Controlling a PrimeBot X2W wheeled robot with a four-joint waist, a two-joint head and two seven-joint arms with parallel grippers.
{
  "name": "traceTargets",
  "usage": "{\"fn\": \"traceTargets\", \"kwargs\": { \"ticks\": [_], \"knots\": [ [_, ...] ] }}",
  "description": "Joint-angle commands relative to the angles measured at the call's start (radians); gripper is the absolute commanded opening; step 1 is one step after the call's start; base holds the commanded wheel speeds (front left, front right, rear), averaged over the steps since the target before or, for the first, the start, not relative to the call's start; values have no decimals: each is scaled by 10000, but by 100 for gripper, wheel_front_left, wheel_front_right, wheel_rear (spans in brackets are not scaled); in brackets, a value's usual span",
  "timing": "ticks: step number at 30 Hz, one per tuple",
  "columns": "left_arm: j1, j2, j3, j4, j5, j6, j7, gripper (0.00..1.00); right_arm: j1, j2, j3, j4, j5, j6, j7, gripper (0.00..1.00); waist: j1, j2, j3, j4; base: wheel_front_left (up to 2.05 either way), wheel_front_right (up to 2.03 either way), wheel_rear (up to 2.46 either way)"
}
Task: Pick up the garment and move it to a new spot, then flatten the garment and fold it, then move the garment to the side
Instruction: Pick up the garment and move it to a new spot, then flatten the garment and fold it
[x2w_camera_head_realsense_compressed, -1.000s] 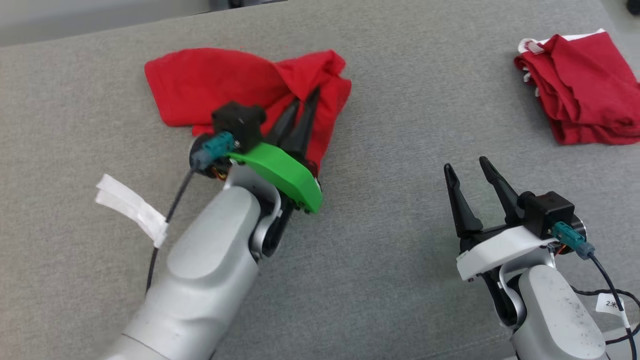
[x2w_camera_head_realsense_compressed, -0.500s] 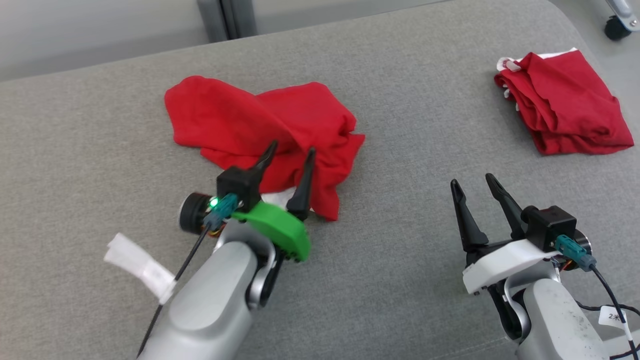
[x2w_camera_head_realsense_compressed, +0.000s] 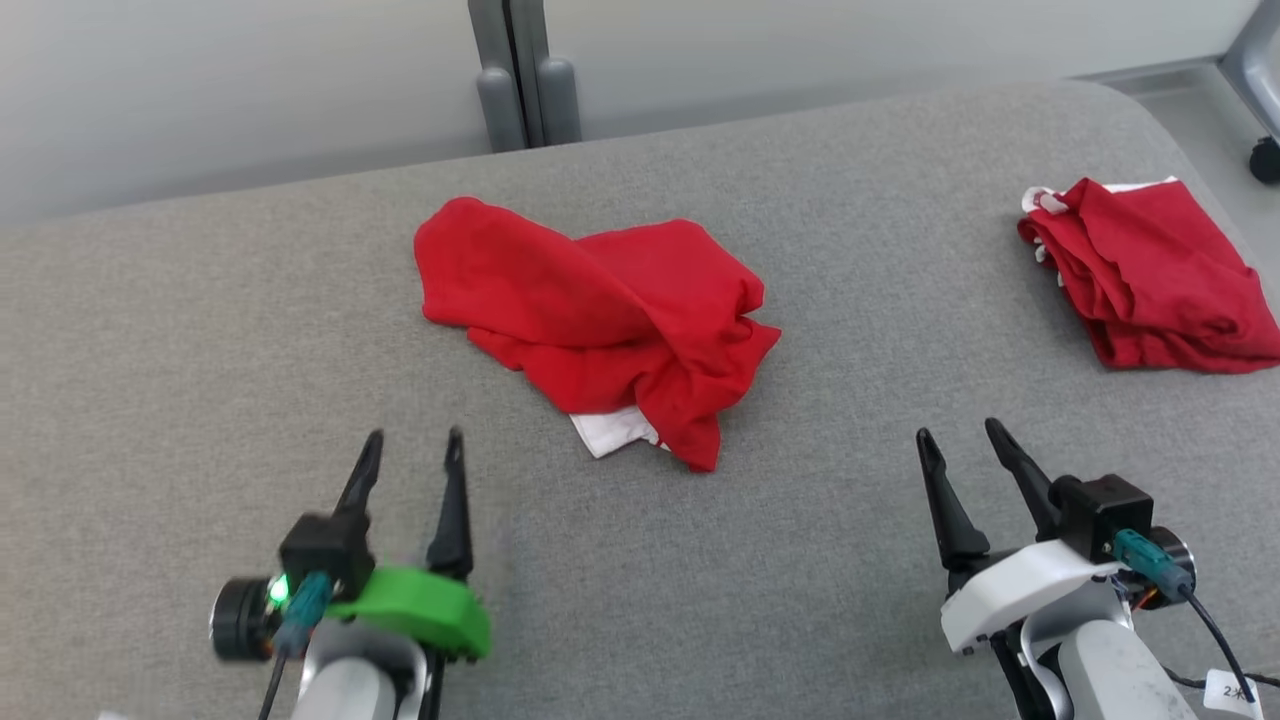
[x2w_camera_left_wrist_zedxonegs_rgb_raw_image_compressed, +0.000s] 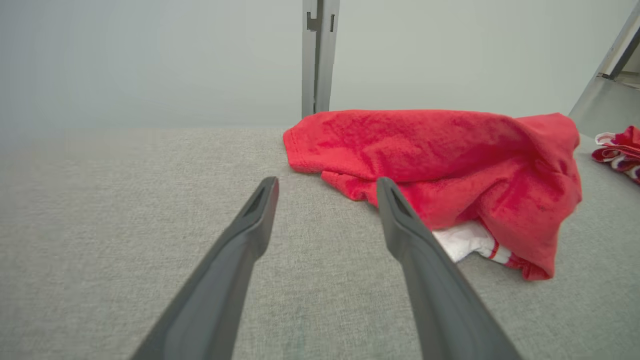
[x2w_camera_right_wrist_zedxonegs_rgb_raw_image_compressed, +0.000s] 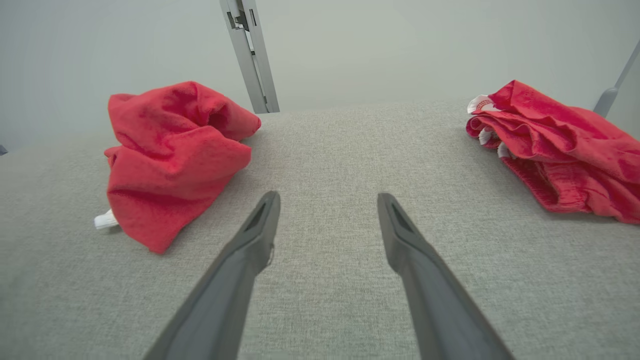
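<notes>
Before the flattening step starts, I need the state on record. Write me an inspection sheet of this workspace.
Surface: grey fabric-covered table, carrying two garments.
Job's things: crumpled red garment mid-table, not flattened, white part showing at its near edge.
Clutter: second red garment, roughly folded, at the right edge.
Grippers: left gripper open, clear of the cloth; right gripper open, holding nothing.
Cables: black cables at both wrists, off the cloth.
Surroundings: pale wall, grey post behind the table.

i've a grey fabric surface (x2w_camera_head_realsense_compressed: 200, 330): crumpled red cloth garment (x2w_camera_head_realsense_compressed: 600, 320) ahead of my left pincer (x2w_camera_head_realsense_compressed: 414, 434), folded red cloth bundle (x2w_camera_head_realsense_compressed: 1150, 270) beyond my right pincer (x2w_camera_head_realsense_compressed: 957, 428).
</notes>
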Motion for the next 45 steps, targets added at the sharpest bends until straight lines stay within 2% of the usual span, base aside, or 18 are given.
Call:
{"fn": "traceTargets", "kwargs": {
  "ticks": [1, 6, 11, 14, 20, 23, 29, 38, 43, 44, 45],
  "knots": [
    [455, -73, 334, -279, 178, -64, -28, 100, 204, -33, -1, 47, -55, -16, -4, 100, 0, 0, -266, 146, 0, 0, 0],
    [1621, -297, 1119, -694, 961, -303, -27, 100, 467, -33, 112, 149, -95, -16, -4, 100, 0, 0, -373, 263, 0, 0, 0],
    [1829, -414, 1525, -712, 1187, -526, -28, 100, 505, -28, 417, 23, -271, -16, -4, 100, 0, 0, -282, 571, 0, 0, 0],
    [1637, -439, 1533, -761, 1234, -611, -28, 100, 250, -28, 962, -140, -373, -16, -6, 100, 0, 0, -108, 810, 0, 0, 0],
    [1242, -440, 1073, -799, 693, -548, -30, 100, -706, -40, 2833, -186, -640, -16, -4, 100, 0, 0, 456, 1541, 0, 0, 0],
    [1053, -438, 773, -727, 412, -512, -30, 100, -1474, -45, 3563, 462, -640, -16, -6, 100, 0, 0, 754, 2018, 0, 0, 0],
    [812, -441, 434, -770, 237, -418, -30, 100, -2676, -37, 4090, 2132, -512, -16, -4, 100, 0, 0, 1160, 2809, 0, 0, 0],
    [681, -442, 265, -1086, -47, -483, -30, 100, -3496, -42, 3822, 3977, -681, -16, -4, 100, 0, 0, 1574, 3409, 0, 0, 0],
    [624, -442, 225, -1395, -322, -607, -28, 100, -3711, -45, 3625, 4463, -916, -16, 8, 100, 0, 0, 1748, 3554, 0, 0, 0],
    [627, -440, 193, -1394, -342, -607, -29, 100, -3722, -45, 3603, 4607, -956, -16, 13, 99, 0, 0, 1766, 3577, 0, 0, 0],
    [613, -441, 175, -1413, -351, -642, -30, 100, -3736, -51, 3595, 4717, -981, -16, 22, 56, 0, 0, 1777, 3592, 0, 0, 0]
  ]
}}
